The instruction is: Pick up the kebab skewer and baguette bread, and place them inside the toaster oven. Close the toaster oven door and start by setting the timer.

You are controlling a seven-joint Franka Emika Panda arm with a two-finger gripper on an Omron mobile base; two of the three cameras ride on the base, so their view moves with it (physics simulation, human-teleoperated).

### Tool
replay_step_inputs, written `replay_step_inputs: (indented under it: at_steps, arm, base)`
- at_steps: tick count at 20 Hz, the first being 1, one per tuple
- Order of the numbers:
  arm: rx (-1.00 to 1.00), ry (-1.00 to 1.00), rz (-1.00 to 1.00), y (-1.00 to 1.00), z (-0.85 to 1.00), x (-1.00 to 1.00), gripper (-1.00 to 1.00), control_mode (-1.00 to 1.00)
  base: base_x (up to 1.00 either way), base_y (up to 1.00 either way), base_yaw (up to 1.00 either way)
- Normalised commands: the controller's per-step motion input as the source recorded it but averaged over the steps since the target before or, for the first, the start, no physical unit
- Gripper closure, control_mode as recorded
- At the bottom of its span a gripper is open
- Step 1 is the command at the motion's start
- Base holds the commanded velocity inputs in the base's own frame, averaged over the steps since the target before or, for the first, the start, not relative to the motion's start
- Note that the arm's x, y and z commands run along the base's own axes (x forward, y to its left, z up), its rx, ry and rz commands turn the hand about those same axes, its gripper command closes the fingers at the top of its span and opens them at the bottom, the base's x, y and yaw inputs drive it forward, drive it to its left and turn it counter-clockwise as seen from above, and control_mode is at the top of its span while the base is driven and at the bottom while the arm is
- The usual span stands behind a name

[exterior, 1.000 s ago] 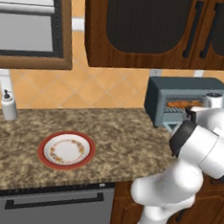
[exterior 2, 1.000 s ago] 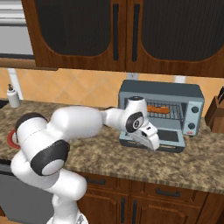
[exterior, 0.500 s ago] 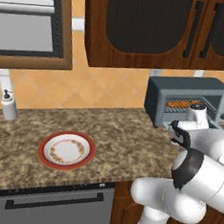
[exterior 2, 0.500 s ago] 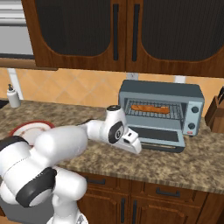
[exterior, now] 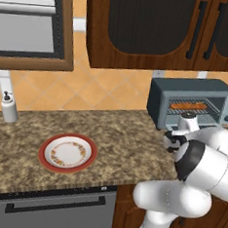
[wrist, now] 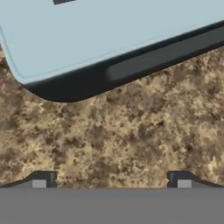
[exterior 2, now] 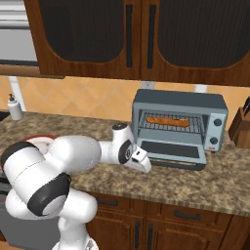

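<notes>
The toaster oven [exterior 2: 179, 102] [exterior: 196, 90] stands at the back of the counter. Its door [exterior 2: 171, 150] hangs open, lying flat toward me. An orange-brown baguette bread [exterior 2: 168, 120] [exterior: 187, 106] lies on the wire rack inside. I cannot make out the kebab skewer apart from it. My gripper [exterior 2: 145, 166] hovers low over the counter, just off the door's front left corner. In the hand view the gripper [wrist: 111, 181] is open, with bare granite between the fingertips [wrist: 43, 179]. The door's pale panel and dark bar handle [wrist: 162, 57] lie just beyond.
A red-rimmed plate [exterior: 49, 161] [exterior 2: 41, 138] sits on the granite counter to the left. A soap dispenser [exterior: 9, 108] [exterior 2: 14, 108] stands by the back wall and a knife block [exterior 2: 240, 128] is right of the oven. Dark cabinets hang overhead.
The hand has drawn back from the oven mouth, moving left and down toward the counter in front of the open door. The gripper has stayed open.
</notes>
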Motion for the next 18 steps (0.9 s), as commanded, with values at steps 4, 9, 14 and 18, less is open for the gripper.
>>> replay_step_inputs:
  at_steps: [4, 9, 14, 18]
  arm:
    - [0.01, 0.0, 0.0, -0.06, -0.14, 0.54, -1.0, -1.0]
    - [0.0, 0.0, 0.0, -0.09, -0.12, 0.23, -1.0, -1.0]
    - [0.0, -0.01, 0.0, 0.0, -0.31, 0.04, -1.0, -1.0]
    - [0.0, -0.06, 0.0, -0.02, -0.23, 0.0, -1.0, -1.0]
  base:
    - [0.0, 0.0, 0.0]
    - [0.0, 0.0, 0.0]
    - [0.0, 0.0, 0.0]
    - [0.0, 0.0, 0.0]
